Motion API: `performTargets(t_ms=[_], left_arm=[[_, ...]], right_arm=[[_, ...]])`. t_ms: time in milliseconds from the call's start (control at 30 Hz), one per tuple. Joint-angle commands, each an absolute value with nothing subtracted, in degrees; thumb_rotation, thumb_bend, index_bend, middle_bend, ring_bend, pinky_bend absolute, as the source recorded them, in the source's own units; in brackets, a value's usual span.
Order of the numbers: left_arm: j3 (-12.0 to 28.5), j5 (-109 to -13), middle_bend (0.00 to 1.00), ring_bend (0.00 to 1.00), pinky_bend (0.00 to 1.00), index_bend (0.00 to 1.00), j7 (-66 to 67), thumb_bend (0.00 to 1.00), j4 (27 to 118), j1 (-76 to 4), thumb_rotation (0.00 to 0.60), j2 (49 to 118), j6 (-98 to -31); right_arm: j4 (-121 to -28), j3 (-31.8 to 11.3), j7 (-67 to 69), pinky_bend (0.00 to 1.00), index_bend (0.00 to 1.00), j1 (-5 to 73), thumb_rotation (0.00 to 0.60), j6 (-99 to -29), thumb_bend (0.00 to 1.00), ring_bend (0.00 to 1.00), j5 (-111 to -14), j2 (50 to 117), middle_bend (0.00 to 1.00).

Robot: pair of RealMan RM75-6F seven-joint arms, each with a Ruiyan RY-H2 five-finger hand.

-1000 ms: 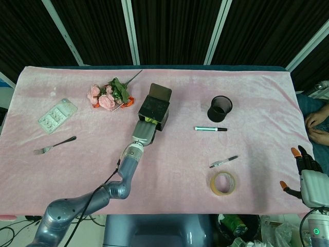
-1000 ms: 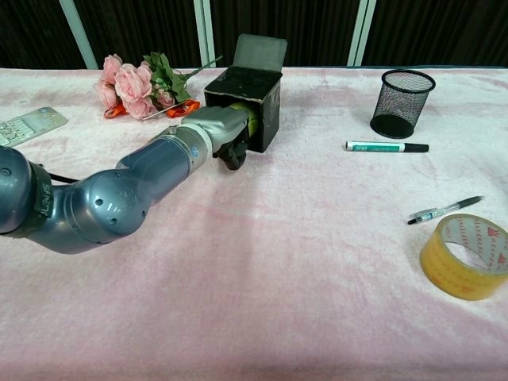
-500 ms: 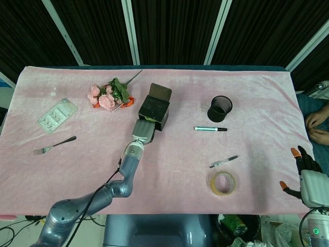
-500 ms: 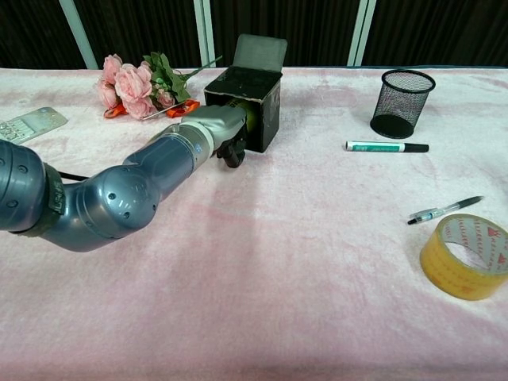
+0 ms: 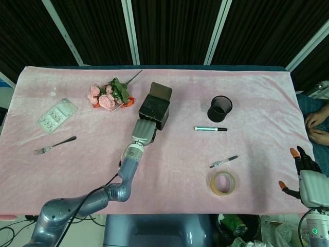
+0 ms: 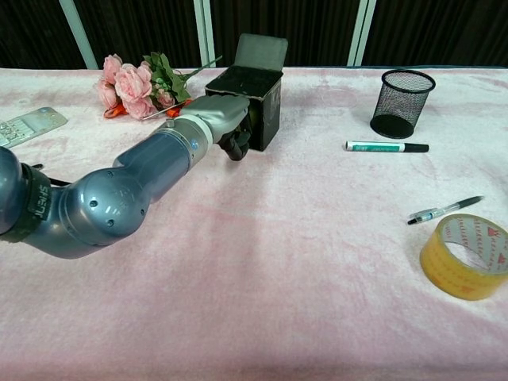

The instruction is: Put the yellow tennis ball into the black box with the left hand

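Observation:
The black box (image 5: 154,107) (image 6: 268,111) stands open at the table's middle back, its lid tipped up behind it. My left hand (image 5: 144,131) (image 6: 224,119) is at the box's open front, with dark fingers (image 6: 236,145) curled in below it. Neither view shows the yellow tennis ball now. It may be hidden behind the hand or inside the box; I cannot tell which. My right hand (image 5: 308,177) hangs off the table's front right corner, fingers spread, holding nothing.
Pink flowers (image 5: 108,95) (image 6: 131,83) lie left of the box. A mesh cup (image 5: 220,108), marker (image 5: 211,128), pen (image 5: 223,161) and tape roll (image 5: 223,183) sit on the right. A fork (image 5: 54,145) and blister pack (image 5: 57,116) lie far left. A person's hand (image 5: 316,126) is at the right edge.
My left hand has risen and closed in on the box's front. The yellow ball, seen earlier between the hand and the box, no longer shows. The right hand stayed put.

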State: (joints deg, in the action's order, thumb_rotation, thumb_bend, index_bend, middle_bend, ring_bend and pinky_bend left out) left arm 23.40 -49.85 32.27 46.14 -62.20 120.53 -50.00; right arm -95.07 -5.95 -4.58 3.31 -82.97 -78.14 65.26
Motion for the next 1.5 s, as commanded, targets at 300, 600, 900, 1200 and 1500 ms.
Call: performTargets(t_ms=[300, 600, 900, 1200, 1500], left_arm=[[21.9, -50.9, 0.03, 0.00, 0.03, 0.04, 30.8, 0.53, 46.8, -61.6, 0.600, 119.3, -47.2], [21.7, -51.1, 0.00, 0.00, 0.00, 0.04, 31.0, 0.53, 46.6, -61.9, 0.600, 119.8, -47.6], [21.8, -49.8, 0.00, 0.00, 0.00, 0.04, 33.2, 0.53, 47.1, -61.3, 0.600, 120.1, -49.1], [20.4, -48.6, 0.00, 0.00, 0.00, 0.04, 37.5, 0.53, 59.0, -57.4, 0.600, 115.3, -53.8], [15.7, -42.3, 0.00, 0.00, 0.00, 0.04, 47.1, 0.53, 76.0, -52.2, 0.600, 106.7, -58.2]], right_arm=[[-95.6, -6.0, -5.0, 0.17, 0.03, 3.3, 0.600, -82.5, 0.14, 0.10, -77.3, 65.1, 0.00], [-95.7, -6.0, -5.3, 0.17, 0.03, 3.3, 0.600, -82.6, 0.14, 0.10, -77.3, 65.1, 0.00], [-95.8, -6.1, -5.2, 0.17, 0.03, 3.3, 0.600, -82.4, 0.16, 0.10, -76.9, 65.1, 0.00], [-95.8, -6.0, -5.5, 0.17, 0.03, 3.3, 0.600, -82.5, 0.16, 0.10, -77.0, 65.2, 0.00], [-95.8, -6.0, -5.7, 0.17, 0.03, 3.4, 0.600, -82.4, 0.16, 0.10, -77.0, 65.1, 0.00]])
